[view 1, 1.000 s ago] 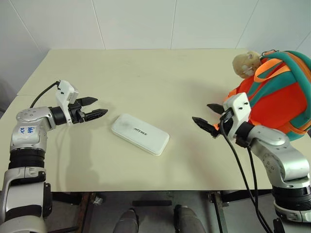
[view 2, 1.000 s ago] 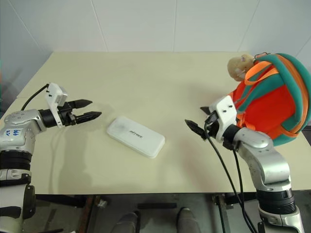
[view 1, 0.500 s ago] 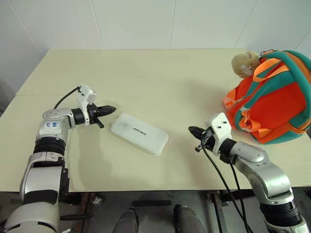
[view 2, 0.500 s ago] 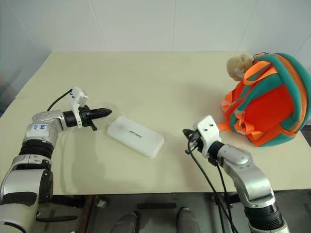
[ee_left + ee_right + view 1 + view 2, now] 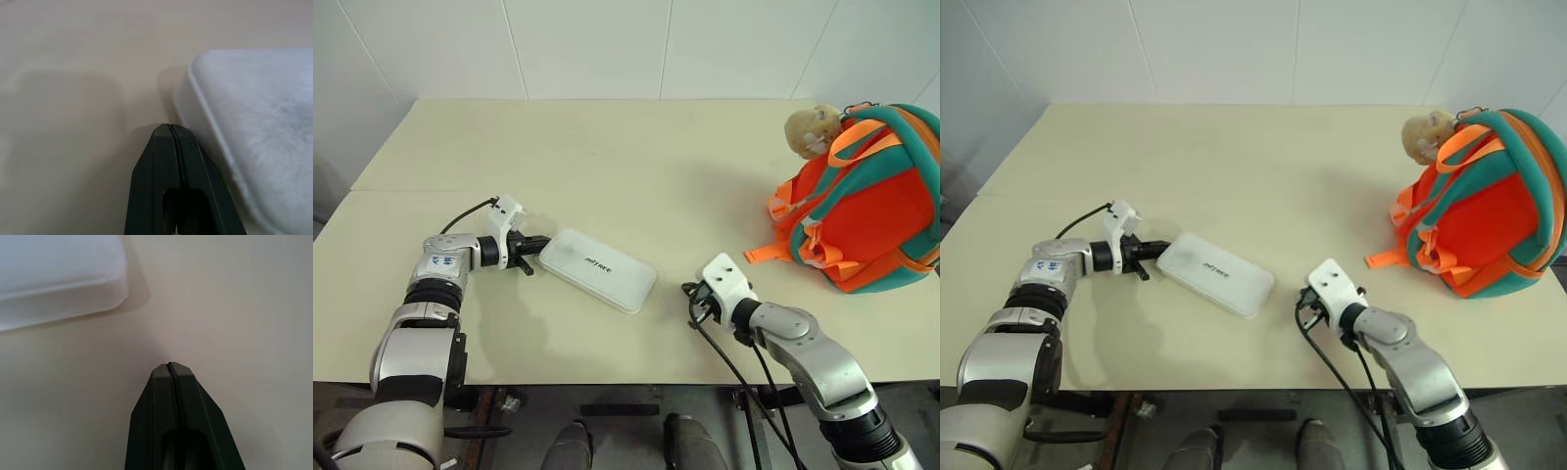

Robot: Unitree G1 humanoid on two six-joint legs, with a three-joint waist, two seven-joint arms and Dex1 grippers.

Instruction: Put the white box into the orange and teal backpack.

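- One white box lies flat near the middle of the cream table, its dark lettering on top.
- One orange and teal backpack stands at the table's far right edge, well apart from the box, with one beige plush head at its top.
- Two grippers rest low: the left gripper, fingers pressed together and holding nothing, tips just beside the box's left end; the right gripper, also closed and empty, near its right end.
- The box is smooth with rounded corners; the backpack is soft fabric with webbing loops.
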